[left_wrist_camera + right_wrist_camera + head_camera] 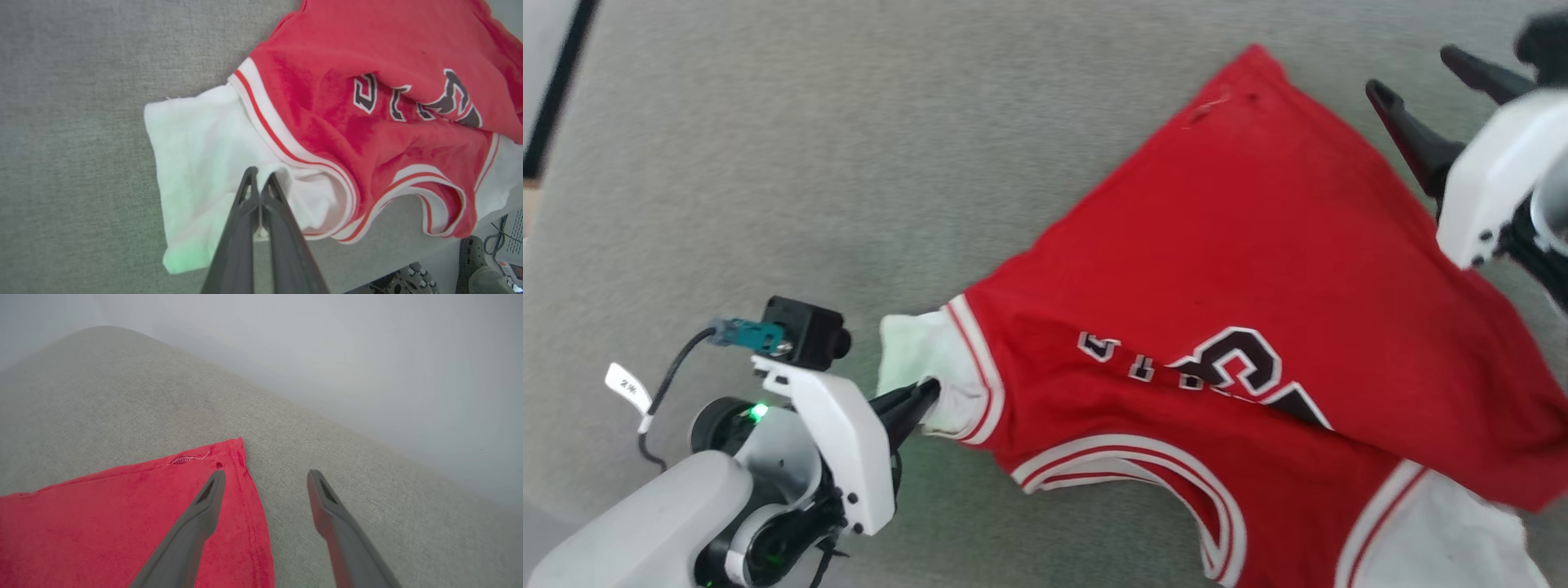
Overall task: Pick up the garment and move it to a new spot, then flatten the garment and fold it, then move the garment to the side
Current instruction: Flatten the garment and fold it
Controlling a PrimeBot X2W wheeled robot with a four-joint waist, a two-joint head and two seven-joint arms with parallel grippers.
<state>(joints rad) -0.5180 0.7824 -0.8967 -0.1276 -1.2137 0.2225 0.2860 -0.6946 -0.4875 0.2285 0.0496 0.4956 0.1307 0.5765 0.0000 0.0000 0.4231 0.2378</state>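
Broadly, a grey woven surface [768,163] runs under both finger pairs, a pale wall [367,355] beyond. The red thin-fabric T-shirt [1258,245] lies on it: the left gripper [259,179] pinches its white sleeve [192,163], and the right gripper [265,477] has its fingers spread short of the shirt's corner edge.

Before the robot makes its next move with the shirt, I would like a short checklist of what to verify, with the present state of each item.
1. The left gripper is shut on the garment, at its white sleeve: ok.
2. The right gripper is open and holds nothing: ok.
3. The right gripper is at the red hem corner: not yet. It is still up in the air, to the right of the corner.
4. The right gripper touches the cloth: not yet.
5. The garment lies flat: not ok. A red layer is folded across the lettering.
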